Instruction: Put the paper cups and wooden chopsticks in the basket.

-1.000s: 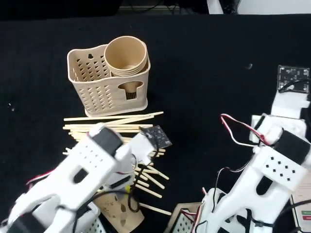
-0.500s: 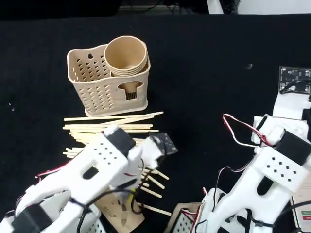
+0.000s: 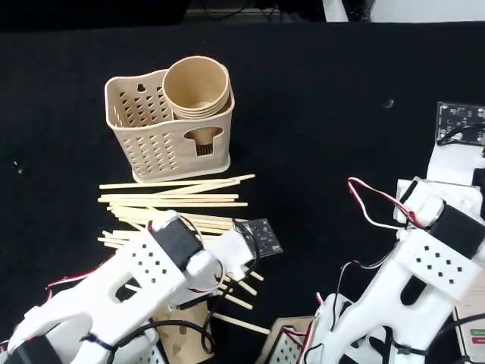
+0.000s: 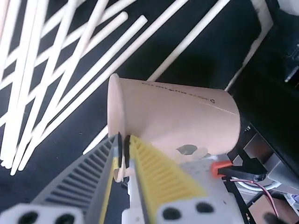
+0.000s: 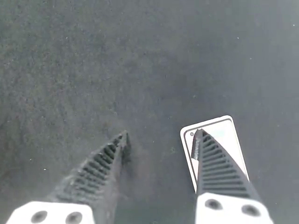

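- The left gripper [image 4: 122, 142] was clenched on the rim of a paper cup [image 4: 177, 116], with the cup wall pinched between its jaws.
- This paper cup [image 3: 184, 334] lay on its side at the near edge of the table [image 3: 326, 136], left of centre, under the left arm.
- The wooden chopsticks [image 3: 174, 200] lay scattered on the table between the basket [image 3: 163, 140] and the near edge.
- The basket stood upright toward the far left corner of the table.
- A stack of paper cups [image 3: 195, 85] stood upright inside the basket, at its right end.
- The right gripper [image 5: 161, 140] was released, jaws spread, well above the table near its right edge; one fingertip overlapped a white-edged card [image 5: 224, 133].
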